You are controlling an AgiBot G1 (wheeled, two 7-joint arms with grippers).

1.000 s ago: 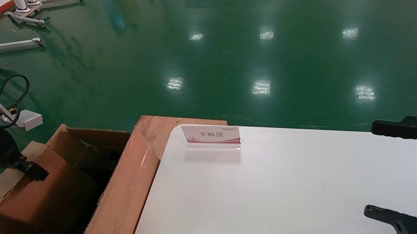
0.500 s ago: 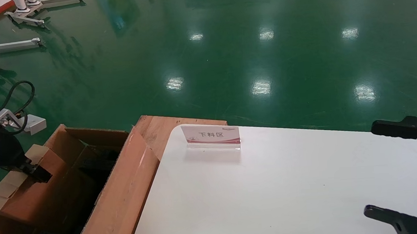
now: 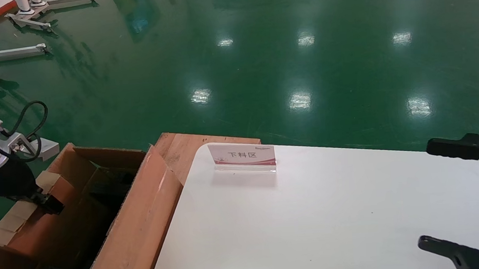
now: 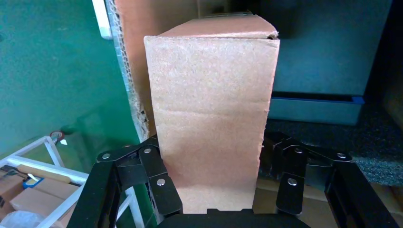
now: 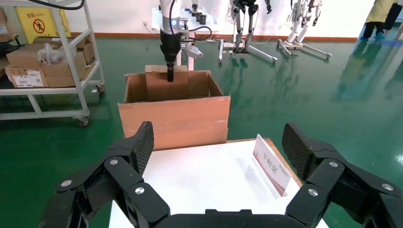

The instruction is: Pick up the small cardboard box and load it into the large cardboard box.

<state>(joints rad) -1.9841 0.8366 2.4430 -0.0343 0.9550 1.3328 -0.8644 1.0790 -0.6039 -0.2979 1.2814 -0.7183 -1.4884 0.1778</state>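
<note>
My left gripper (image 3: 48, 201) is shut on the small cardboard box (image 3: 37, 232), a flat brown carton with a paler tan narrow side. It hangs upright over the left part of the open large cardboard box (image 3: 141, 223). In the left wrist view the small cardboard box (image 4: 211, 109) fills the space between both fingers (image 4: 159, 183), with black foam (image 4: 332, 142) of the large box below. From the right wrist view the small cardboard box (image 5: 166, 85) stands partly inside the large cardboard box (image 5: 176, 118). My right gripper (image 3: 439, 197) is parked open over the table's right side.
A white table (image 3: 332, 220) stands right of the large box, with an upright sign card (image 3: 243, 156) near its far edge. A wooden board (image 3: 182, 148) lies under the table's corner. A shelf cart (image 5: 47, 61) with cartons stands beyond on the green floor.
My left gripper has carried the small cardboard box a little to the right and farther over the large box's opening. The right arm has not moved.
</note>
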